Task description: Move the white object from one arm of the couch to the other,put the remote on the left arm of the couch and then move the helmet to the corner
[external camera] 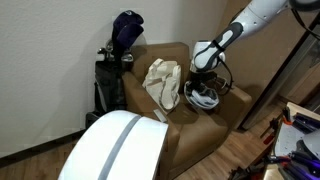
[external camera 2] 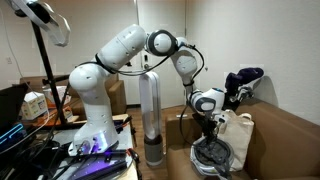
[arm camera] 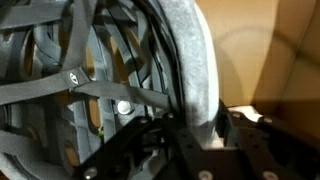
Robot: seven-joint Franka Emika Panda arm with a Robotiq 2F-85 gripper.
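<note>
Three things are seen on or by the couch (external camera: pixel 200 135) in an exterior view. At far left a golf bag (external camera: pixel 118 60) is stood vs. the wall behind it. Next, the white object (external camera: pixel 163 82), a limp cloth bag, is slumped on the couch in front of the backrest. Right of it the helmet (external camera: pixel 203 97) is found at the couch arm, w/ the gripper (external camera: pixel 204 80) directly above. In the wrist view the helmet rim is pinched btwn the fingers (arm camera: pixel 145 148), i.e. the gripper is clamped on it. Whether the helmet is rested on the arm or lifted can't be told.
</note>
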